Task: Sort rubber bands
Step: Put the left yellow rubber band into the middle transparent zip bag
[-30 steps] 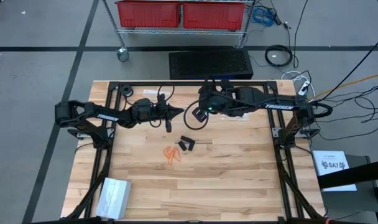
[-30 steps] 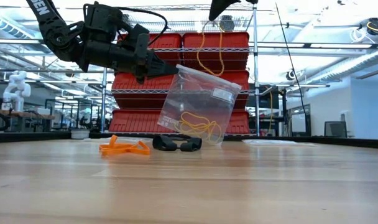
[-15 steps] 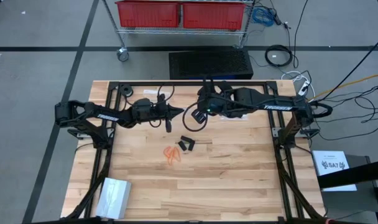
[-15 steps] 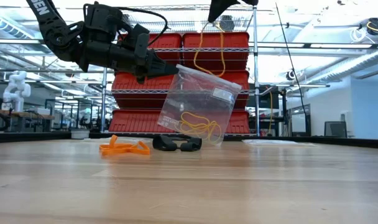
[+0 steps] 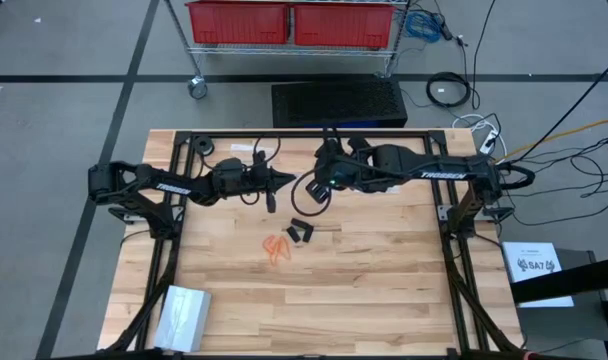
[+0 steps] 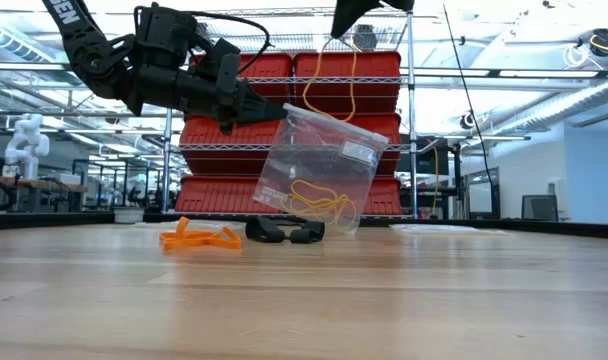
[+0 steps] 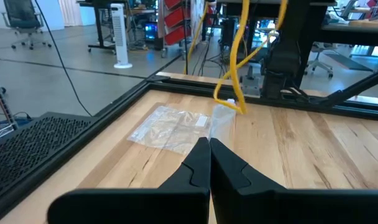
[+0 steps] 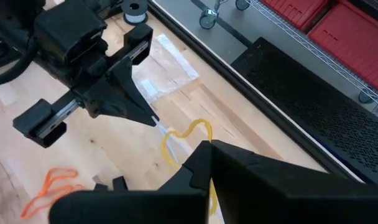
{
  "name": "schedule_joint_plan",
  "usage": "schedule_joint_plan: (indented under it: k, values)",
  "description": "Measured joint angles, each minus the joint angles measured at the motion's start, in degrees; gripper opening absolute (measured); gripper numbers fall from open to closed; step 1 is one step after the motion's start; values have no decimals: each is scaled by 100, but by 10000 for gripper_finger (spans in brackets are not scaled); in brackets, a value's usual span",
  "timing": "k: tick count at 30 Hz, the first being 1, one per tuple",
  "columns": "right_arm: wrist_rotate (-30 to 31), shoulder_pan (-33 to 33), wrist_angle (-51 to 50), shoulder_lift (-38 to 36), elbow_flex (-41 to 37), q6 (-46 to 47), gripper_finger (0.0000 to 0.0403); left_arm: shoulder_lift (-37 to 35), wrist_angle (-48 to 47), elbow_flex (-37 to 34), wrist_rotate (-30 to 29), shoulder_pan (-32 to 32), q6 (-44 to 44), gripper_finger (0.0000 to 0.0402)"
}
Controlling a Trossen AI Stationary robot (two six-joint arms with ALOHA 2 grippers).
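My left gripper point(image 6: 282, 110) reaches level over the table and is shut on a clear plastic bag point(image 6: 319, 165). Pale yellow rubber bands point(image 6: 319, 205) lie in the bag's bottom. High above it, my right gripper point(image 6: 340, 25) is shut on one yellow rubber band point(image 6: 349, 80), which dangles over the bag's top edge. Orange rubber bands point(image 6: 199, 237) and black ones point(image 6: 284, 232) lie on the table below; they also show in the high view as the orange bands point(image 5: 276, 247) and the black bands point(image 5: 301, 231). My left gripper pinches the bag's upper corner point(image 6: 292, 112) between its two shut fingers, coming level from the table's left. The bag hangs below the fingers, tilted. Whether its bottom edge touches the table I cannot tell. My right gripper pinches the top of the yellow band's loop point(image 8: 190, 132) at its fingertips, slanting down from above. The band hangs slack and lifted clear, and its lower end point(image 6: 354, 118) reaches the bag's top edge.
Another clear bag point(image 7: 170, 127) lies flat on the table near the far edge. A stack of bags point(image 5: 181, 315) sits at the near left corner. Red bins point(image 5: 289, 22) fill a wire shelf beyond the table.
The hanging yellow band has swung and spread toward the left gripper. The bag and both grippers have kept their places.
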Motion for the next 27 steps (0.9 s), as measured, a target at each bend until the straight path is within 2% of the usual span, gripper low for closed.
schedule_joint_plan:
  k: [18,27]
  values:
    - [-106,-50,-495,294,-9,173,0,0,2,2,87,0,0,0]
    - [310,-154,-637,248,-9,-87,0,0,0,2,87,0,0,0]
